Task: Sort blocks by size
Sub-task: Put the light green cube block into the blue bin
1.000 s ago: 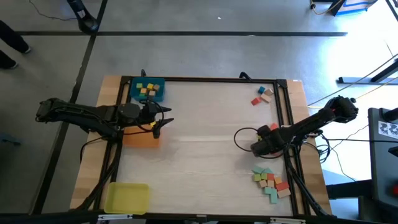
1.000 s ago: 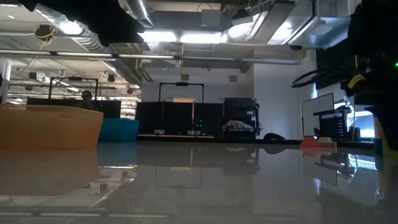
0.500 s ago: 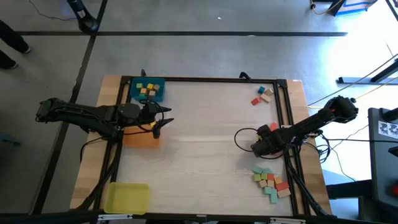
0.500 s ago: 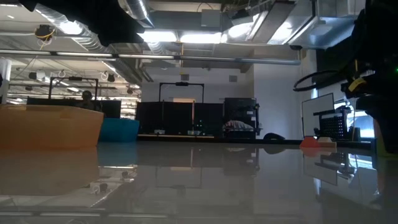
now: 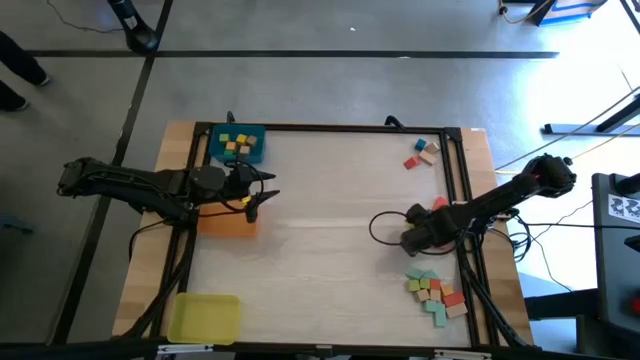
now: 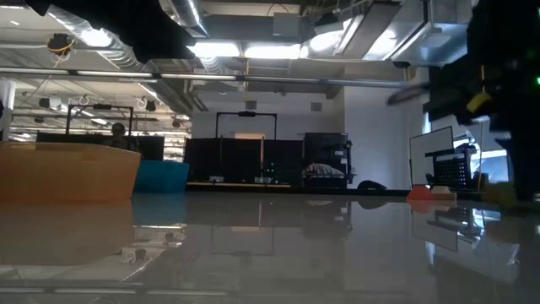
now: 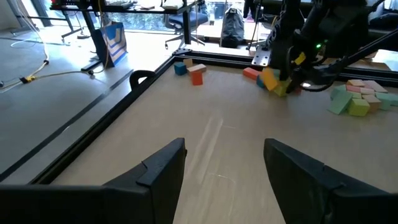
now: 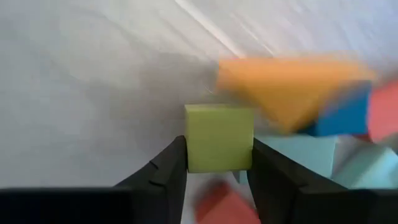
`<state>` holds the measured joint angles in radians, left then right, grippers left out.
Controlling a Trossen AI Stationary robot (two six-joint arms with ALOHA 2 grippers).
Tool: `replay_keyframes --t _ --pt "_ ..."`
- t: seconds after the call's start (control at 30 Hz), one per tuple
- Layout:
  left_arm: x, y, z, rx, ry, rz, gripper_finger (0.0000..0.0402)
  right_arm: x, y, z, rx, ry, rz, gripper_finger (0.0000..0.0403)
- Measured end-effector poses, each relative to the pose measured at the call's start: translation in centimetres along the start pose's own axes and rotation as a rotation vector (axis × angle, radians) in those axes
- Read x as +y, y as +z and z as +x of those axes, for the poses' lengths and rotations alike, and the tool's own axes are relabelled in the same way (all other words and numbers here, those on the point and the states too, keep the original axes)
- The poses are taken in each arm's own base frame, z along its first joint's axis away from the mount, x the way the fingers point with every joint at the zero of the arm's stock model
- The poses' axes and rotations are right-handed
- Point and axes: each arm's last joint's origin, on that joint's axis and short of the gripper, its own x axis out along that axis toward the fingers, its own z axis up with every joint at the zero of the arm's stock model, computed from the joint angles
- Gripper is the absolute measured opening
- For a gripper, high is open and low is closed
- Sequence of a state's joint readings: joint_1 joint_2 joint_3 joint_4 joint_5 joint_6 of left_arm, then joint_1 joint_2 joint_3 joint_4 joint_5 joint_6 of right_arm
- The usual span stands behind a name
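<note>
1. Yellow tray: lies at the counter's near left corner, apart from everything else.
2. Left gripper: hangs over the left side of the counter, just inward of the orange tray; its jaws stand apart with nothing between them, as the left wrist view shows.
3. Orange tray: sits at the left edge, partly under the left arm.
4. Blue tray: sits at the far left corner and carries several small green, yellow and tan blocks.
5. Far group of blocks: a blue, an orange-red and a pale piece lie near the far right corner; the left wrist view shows them along the frame rail.
6. Right gripper: hovers low at the right side of the counter, just beyond the near pile, at a separate middle group of blocks. In the right wrist view its jaws are clamped on the two sides of a yellow-green cube.
7. Yellow-green cube: held between the right jaws, at the middle group; an orange piece, a blue piece, teal pieces and a red piece lie blurred just behind and below it.
8. Near pile of blocks: teal, pink, orange and red pieces crowd together by the right edge, touching one another; the left wrist view shows them beside the right arm.
</note>
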<state>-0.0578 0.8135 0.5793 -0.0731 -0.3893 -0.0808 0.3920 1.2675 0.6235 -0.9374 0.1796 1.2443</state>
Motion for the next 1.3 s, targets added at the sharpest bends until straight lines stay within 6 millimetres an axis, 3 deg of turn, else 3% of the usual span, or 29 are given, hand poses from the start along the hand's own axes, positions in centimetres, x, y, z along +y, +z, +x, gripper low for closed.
replay_keyframes --t 0.23,0.43,0.77,0.97,1.3 --pt "0.0 0.0 0.0 -0.001 -0.001 0.001 0.0205 2.8 1.7 -3.5 -0.107 0.188 -0.146 0.0142" --pt "0.0 0.0 0.0 -0.001 -0.001 0.0 0.0205 4.7 3.9 -5.1 -0.358 0.316 -0.246 0.0144" --pt "0.1 0.8 -0.4 -0.071 -0.006 -0.003 0.0205 4.2 10.2 -6.1 -0.693 0.358 -0.305 0.0144" --pt "0.4 1.4 -1.3 -0.133 -0.007 0.009 0.0205 4.2 14.1 -5.8 -0.873 0.371 -0.347 0.0144" --pt "0.7 2.4 -2.3 -0.23 -0.004 0.026 0.0205 4.4 20.4 -2.1 -1.076 0.506 -0.332 0.0144"
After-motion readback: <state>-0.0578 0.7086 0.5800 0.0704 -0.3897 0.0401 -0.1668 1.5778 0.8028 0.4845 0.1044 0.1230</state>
